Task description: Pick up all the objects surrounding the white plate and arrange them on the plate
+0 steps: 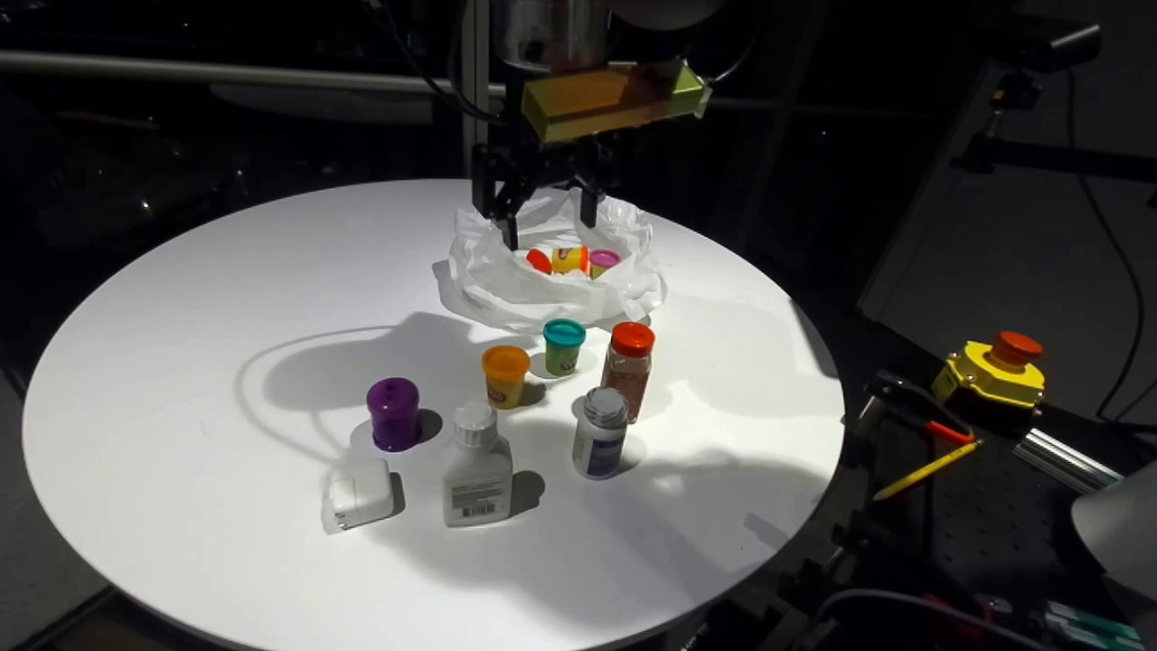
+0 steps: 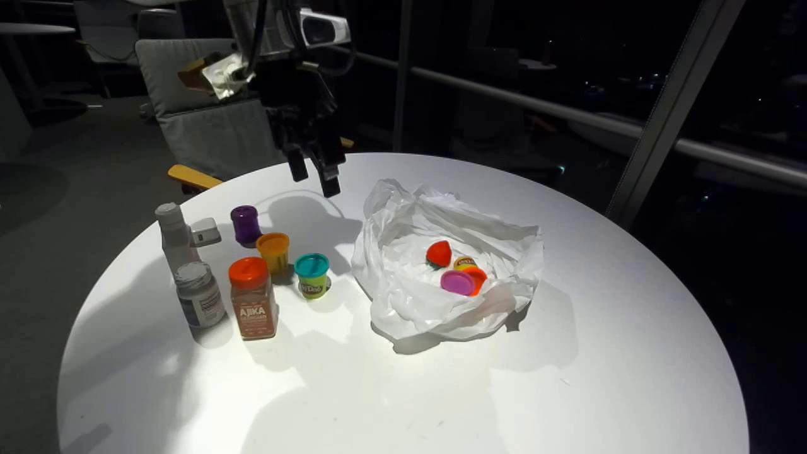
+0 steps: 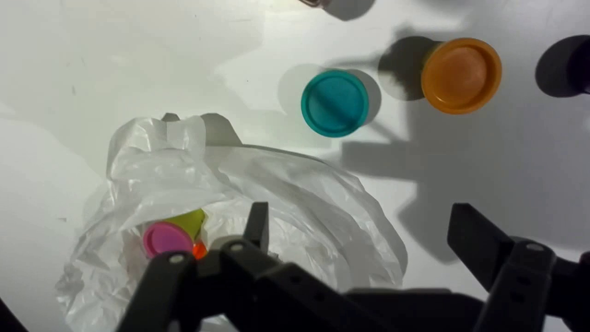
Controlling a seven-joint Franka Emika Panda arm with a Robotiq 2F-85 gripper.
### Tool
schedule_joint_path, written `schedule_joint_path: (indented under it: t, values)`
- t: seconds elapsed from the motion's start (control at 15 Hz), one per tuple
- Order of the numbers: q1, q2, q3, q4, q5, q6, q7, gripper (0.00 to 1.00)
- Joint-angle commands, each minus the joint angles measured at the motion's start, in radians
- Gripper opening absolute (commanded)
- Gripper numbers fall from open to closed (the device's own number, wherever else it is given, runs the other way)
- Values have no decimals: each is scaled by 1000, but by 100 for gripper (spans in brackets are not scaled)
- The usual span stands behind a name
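The empty gripper (image 2: pixel 314 177), jaws apart, seems between transfers; next it should probably descend over the teal-lidded Play-Doh tub (image 2: pixel 312 275), at nine o'clock from the crinkled white plastic bag (image 2: pixel 406 306) in an exterior view.

Apparently an office: grey armchair (image 2: pixel 195 139), round table (image 2: pixel 605 391), dark metal-framed windows (image 2: pixel 567 47)

A black two-fingered gripper (image 2: pixel 313 178) hangs, jaws apart, above a round white tabletop (image 2: pixel 605 378). A crumpled translucent white plastic bag (image 2: pixel 413 309) holds a red strawberry-shaped object (image 2: pixel 439 253), a purple lid (image 2: pixel 457 283) and an orange-lidded yellow tub (image 2: pixel 478 278). Outside it stand a teal-lidded green tub (image 2: pixel 312 276), a red-capped clear jar (image 2: pixel 253 299) and a purple cylinder (image 2: pixel 245 224).
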State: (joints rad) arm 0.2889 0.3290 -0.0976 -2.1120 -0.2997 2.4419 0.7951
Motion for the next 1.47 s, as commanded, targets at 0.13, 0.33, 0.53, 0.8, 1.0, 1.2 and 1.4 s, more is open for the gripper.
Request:
schedule_joint_path:
  t: [0.13, 0.33, 0.53, 0.8, 1.0, 1.2, 1.4]
  values:
    - [-68, 102, 34, 18, 78, 10, -24, 100]
    - [-85, 162, 40, 42, 129, 4, -35, 100]
    - [-104, 210, 64, 68, 200, 0, -85, 100]
    - [-95, 244, 69, 89, 243, 10, -117, 100]
    - [-86, 266, 64, 99, 249, 1, -116, 100]
    - [-64, 276, 39, 96, 220, 2, -93, 66]
    - [-50, 277, 15, 91, 198, 7, -81, 42]
